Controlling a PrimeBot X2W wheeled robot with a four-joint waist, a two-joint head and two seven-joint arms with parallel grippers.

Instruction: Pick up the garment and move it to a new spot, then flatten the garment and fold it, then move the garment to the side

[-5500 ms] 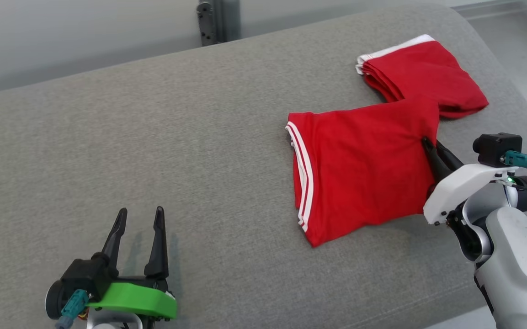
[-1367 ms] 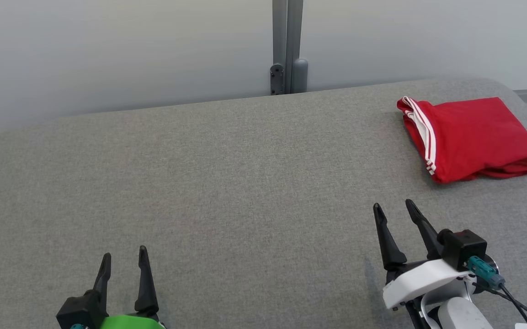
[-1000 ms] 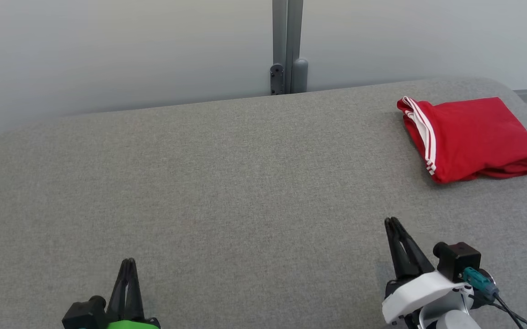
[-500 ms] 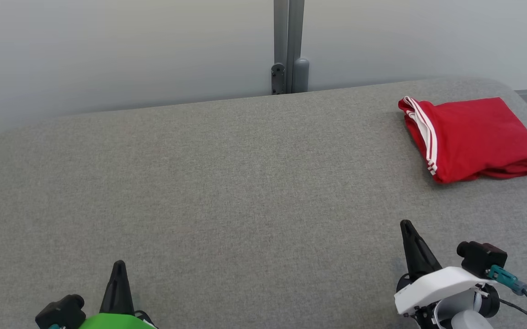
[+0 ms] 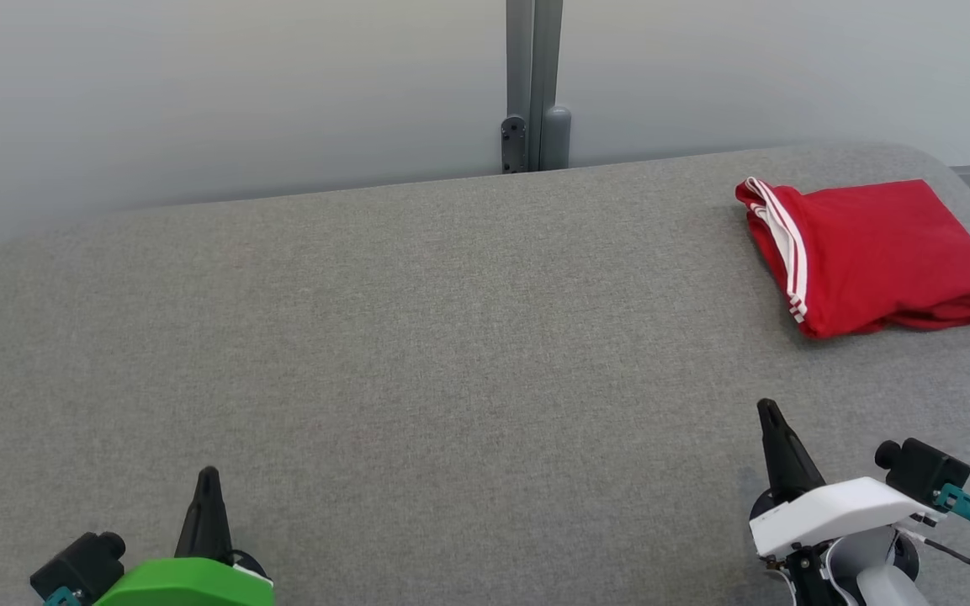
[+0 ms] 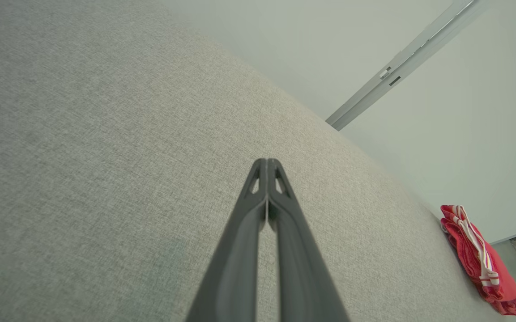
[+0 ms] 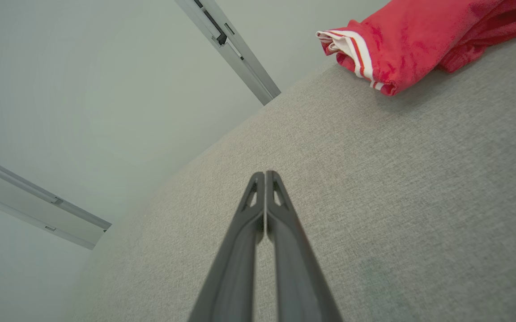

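The red garment [image 5: 867, 252] with white stripes lies folded at the far right of the grey cushion [image 5: 417, 337], near its back edge. It also appears in the left wrist view [image 6: 481, 264] and the right wrist view [image 7: 410, 40]. My left gripper [image 5: 208, 480] rests at the lower left, shut with nothing in it, its fingertips pressed together [image 6: 266, 162]. At the lower right stands my right gripper [image 5: 768, 411], also shut and empty [image 7: 265, 174], well in front of the garment.
A pale wall runs behind the cushion, with a grey metal post [image 5: 533, 84] at its middle. The cushion's rounded right edge [image 5: 968, 181] lies just past the garment, with floor beyond.
Both grippers went from open to shut about a second ago and have stayed near the bottom of the view. Earlier the right gripper was at the half-folded garment, which now lies folded aside.
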